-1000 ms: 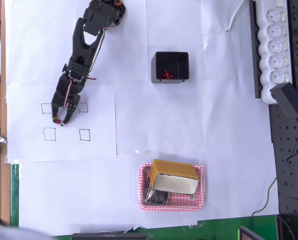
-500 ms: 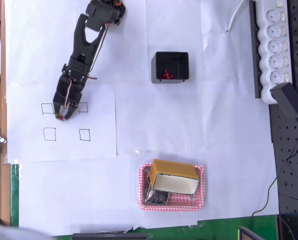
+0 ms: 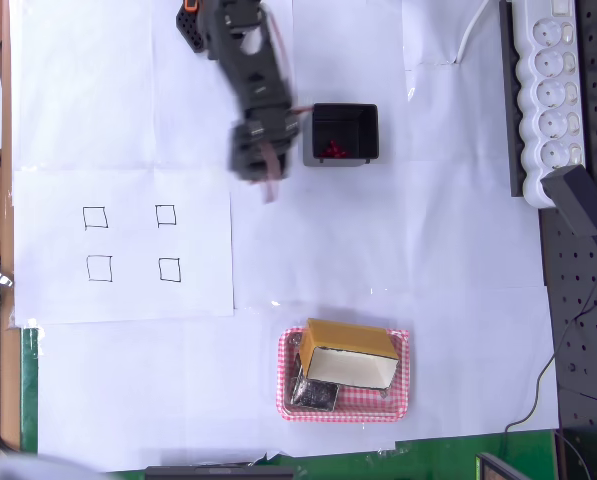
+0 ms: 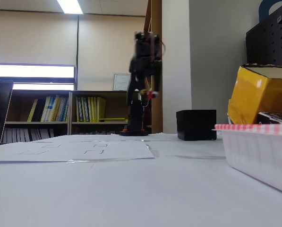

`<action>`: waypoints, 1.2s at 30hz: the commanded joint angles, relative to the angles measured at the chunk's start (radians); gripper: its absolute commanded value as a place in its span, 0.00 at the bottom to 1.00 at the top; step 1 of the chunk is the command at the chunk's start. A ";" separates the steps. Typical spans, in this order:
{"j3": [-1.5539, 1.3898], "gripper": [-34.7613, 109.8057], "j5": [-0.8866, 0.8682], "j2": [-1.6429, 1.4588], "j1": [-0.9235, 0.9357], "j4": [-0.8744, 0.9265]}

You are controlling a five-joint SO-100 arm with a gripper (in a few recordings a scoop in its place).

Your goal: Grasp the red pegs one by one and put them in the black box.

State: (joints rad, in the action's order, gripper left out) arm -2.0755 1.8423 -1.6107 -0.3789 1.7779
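Observation:
The black box [image 3: 344,133] stands at the upper middle of the white paper, with several red pegs [image 3: 332,151] lying in its near side. My gripper [image 3: 269,186] is blurred with motion just left of the box, and its fingers point down the picture. In the fixed view the gripper [image 4: 151,94] hangs high above the table, left of the black box [image 4: 196,125]. A small red peg [image 4: 153,94] shows between its fingertips, and the fingers look shut on it.
Four small drawn squares [image 3: 133,242] on the left sheet hold nothing. A red-checked tray [image 3: 402,400] with a yellow-and-white cardboard box [image 3: 348,342] sits at the bottom middle. A white power strip [image 3: 548,90] lies along the right edge.
The gripper lifted off the upper-left drawn square with a red peg. It then swung right across the paper to just left of the black box.

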 commanded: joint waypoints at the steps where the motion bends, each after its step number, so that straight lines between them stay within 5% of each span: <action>1: -0.023 0.24 0.043 0.110 -0.206 -0.008; 9: 0.083 0.24 0.112 0.048 -0.402 -0.038; 22: 0.351 0.28 0.063 -0.063 -0.387 -0.296; 36: -0.114 0.37 0.049 0.130 -0.364 0.020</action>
State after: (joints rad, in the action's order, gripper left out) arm -1.9420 1.8883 -1.6414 -0.7685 1.6904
